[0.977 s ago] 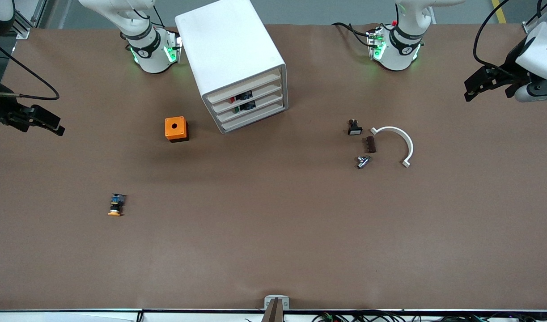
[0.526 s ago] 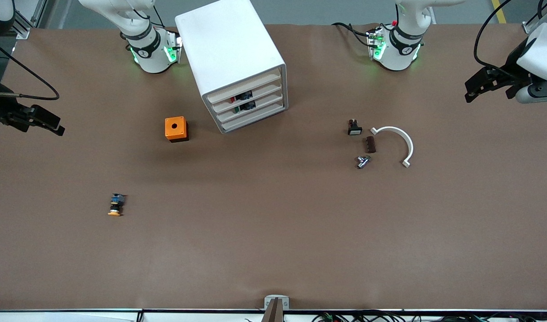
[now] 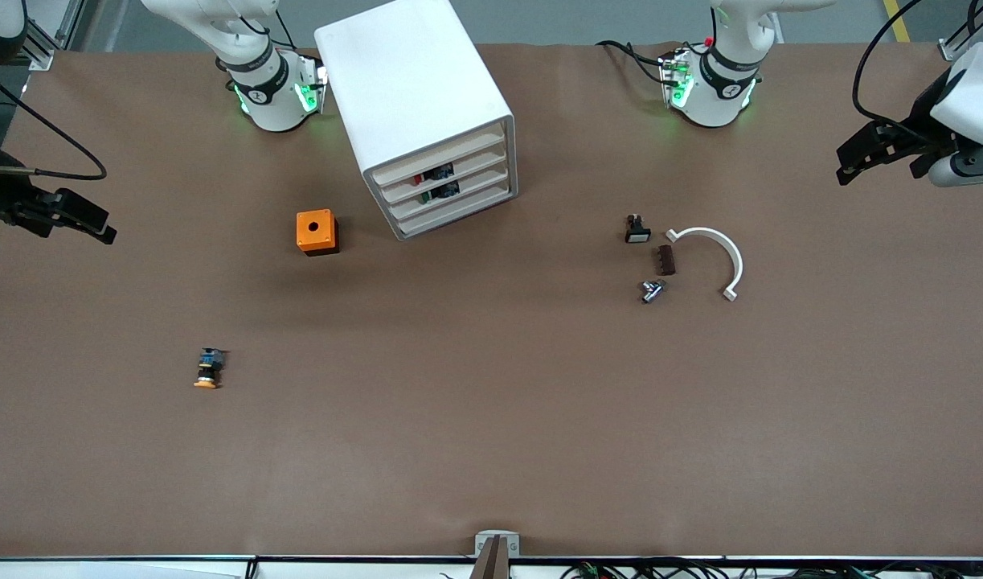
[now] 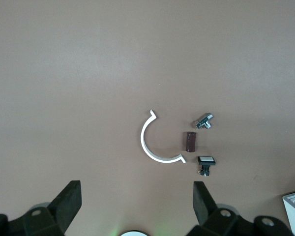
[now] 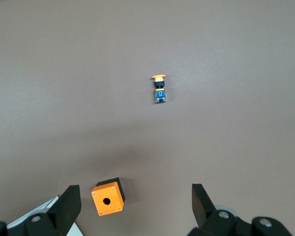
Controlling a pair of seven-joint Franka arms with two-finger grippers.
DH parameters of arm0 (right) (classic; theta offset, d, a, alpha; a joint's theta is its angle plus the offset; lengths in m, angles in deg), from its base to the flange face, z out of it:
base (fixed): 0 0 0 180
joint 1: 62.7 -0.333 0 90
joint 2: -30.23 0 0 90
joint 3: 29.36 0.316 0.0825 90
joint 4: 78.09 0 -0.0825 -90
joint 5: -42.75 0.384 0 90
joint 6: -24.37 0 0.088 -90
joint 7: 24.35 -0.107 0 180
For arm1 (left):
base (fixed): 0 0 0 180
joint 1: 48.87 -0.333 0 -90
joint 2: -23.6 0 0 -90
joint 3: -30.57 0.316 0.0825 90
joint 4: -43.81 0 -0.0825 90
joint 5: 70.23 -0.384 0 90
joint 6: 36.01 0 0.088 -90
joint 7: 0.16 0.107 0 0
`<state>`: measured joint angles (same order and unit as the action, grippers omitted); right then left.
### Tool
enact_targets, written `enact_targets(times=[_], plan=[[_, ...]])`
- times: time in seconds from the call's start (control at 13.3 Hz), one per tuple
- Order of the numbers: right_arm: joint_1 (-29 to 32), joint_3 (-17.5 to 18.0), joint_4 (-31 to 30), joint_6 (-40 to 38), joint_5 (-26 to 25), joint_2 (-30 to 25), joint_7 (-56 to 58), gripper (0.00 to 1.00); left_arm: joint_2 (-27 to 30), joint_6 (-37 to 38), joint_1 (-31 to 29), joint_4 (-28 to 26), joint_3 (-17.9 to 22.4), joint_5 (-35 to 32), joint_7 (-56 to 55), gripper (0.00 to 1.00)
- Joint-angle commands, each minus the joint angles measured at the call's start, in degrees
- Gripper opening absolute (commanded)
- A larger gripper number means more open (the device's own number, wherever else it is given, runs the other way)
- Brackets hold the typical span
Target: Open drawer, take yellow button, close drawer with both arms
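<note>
The white cabinet (image 3: 415,96) stands between the arms' bases, and its top drawer (image 3: 451,153) is shut, like the three drawers below it. The button (image 3: 207,368), with an orange cap, black body and blue bit, lies on its side on the table toward the right arm's end, nearer the camera than the cabinet. It also shows in the right wrist view (image 5: 159,88). My right gripper (image 3: 97,229) is open and empty, up over the table's edge at the right arm's end (image 5: 135,199). My left gripper (image 3: 845,167) is open and empty, up over the left arm's end (image 4: 137,196).
An orange cube with a round hole (image 3: 317,232) sits beside the cabinet. Toward the left arm's end lie a white curved piece (image 3: 716,253), a black-and-white switch piece (image 3: 636,230), a brown block (image 3: 665,260) and a metal fitting (image 3: 651,290).
Nothing has moved.
</note>
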<state>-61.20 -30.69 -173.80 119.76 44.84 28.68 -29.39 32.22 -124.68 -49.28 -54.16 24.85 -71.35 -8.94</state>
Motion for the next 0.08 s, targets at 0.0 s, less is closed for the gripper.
enact_targets(times=[0.0], plan=[[-0.2,0.0,-0.6,-0.1,-0.4,-1.0,-0.9,1.0,-0.7,1.0,-0.3,1.4,-0.2,-0.2,0.8,1.0]])
